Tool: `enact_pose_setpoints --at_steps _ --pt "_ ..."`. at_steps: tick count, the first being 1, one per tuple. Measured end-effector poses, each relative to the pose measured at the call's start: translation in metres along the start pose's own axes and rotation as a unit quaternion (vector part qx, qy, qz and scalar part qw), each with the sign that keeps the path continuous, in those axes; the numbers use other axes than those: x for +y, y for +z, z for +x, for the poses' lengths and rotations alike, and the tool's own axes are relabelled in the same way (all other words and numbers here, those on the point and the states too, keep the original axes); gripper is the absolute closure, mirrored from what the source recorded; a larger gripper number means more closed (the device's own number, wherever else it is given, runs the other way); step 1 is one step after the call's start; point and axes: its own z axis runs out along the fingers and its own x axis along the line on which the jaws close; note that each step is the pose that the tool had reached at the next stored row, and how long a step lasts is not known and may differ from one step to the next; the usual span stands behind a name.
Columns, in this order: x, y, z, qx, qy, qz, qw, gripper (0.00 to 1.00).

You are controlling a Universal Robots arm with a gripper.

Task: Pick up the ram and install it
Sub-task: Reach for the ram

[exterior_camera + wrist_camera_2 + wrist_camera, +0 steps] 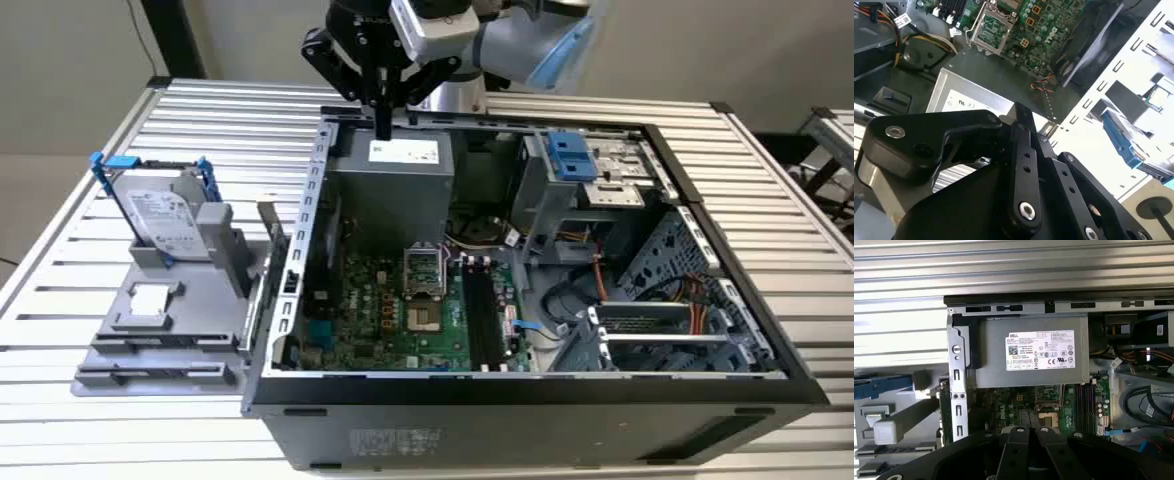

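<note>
Exterior view: ram [284, 287] on edge, lengthwise along case wall [318, 200].

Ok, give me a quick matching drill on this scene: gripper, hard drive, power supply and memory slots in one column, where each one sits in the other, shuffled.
Things:
1 gripper
2 hard drive
3 power supply
4 memory slots

Places:
A on the green motherboard
B upright on the grey stand, on the exterior view's left of the case
C above the case's rim, over the power supply
D inside the case, a grey box with a white label

Pairs: 1-C, 2-B, 3-D, 4-A
</note>
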Motion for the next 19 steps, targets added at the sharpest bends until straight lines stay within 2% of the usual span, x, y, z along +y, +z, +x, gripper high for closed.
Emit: enact_pose_setpoints --at_steps 15,19 --pt "0.0000 -0.0001 0.0009 0.0000 0.000 -0.0003 1.00000 1.00" --pt "-0.0003 -0.0002 0.0036 0.0000 0.000 -0.0003 1.00000 1.00"
